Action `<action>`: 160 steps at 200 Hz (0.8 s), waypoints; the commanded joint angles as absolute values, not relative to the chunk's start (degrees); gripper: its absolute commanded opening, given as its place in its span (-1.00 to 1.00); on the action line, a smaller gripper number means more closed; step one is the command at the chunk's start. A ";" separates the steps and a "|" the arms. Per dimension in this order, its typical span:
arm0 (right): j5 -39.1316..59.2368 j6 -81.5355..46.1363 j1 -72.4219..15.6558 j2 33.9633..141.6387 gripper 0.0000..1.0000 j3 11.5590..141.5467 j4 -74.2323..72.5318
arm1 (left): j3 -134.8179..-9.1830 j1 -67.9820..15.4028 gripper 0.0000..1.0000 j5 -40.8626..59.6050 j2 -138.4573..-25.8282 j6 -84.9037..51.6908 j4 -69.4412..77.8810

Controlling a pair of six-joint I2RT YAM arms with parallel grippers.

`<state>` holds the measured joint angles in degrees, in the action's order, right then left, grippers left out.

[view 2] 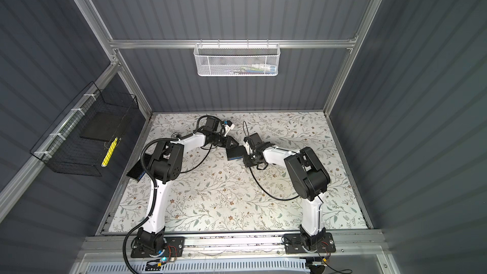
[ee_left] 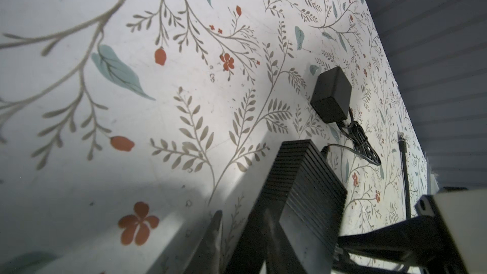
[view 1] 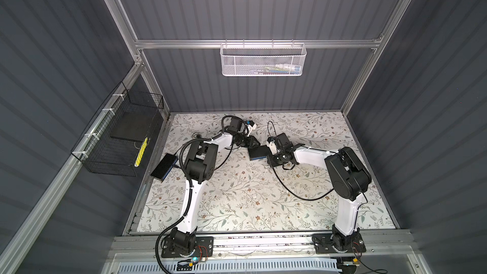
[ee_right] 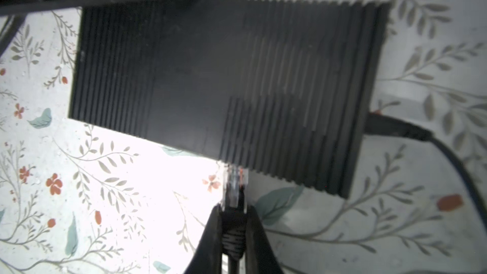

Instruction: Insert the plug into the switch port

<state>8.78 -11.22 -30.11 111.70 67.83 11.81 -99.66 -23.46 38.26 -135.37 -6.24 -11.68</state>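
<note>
The switch (ee_right: 226, 88) is a flat black ribbed box lying mid-table in both top views (view 1: 259, 151) (view 2: 236, 151), with its blue side face (view 1: 257, 158) turned toward the front. The switch port itself is hidden. My left gripper (view 1: 254, 142) (ee_left: 242, 220) is at the box's far end, its jaws part open at the box's edge. My right gripper (ee_right: 234, 208) (view 1: 268, 157) is shut on the black boot of the plug (ee_right: 234, 183). The plug's clear tip touches the box's near long edge.
The plug's black cable (view 1: 297, 193) loops over the mat toward the right arm. A black power adapter (ee_left: 330, 93) with a bundled cord lies beyond the switch. A second black box (view 1: 163, 168) sits at the mat's left edge. Wire baskets hang on the left wall (view 1: 118, 138) and the back wall (view 1: 263, 59).
</note>
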 commanded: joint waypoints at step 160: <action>8.34 -13.14 -31.02 112.45 -0.82 70.78 14.79 | -98.35 -22.98 -0.44 41.57 -134.41 -8.52 -10.28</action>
<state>8.58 -11.70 -30.81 111.81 69.45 14.48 -99.55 -23.42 40.18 -135.37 -7.77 -10.59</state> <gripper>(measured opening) 0.153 0.282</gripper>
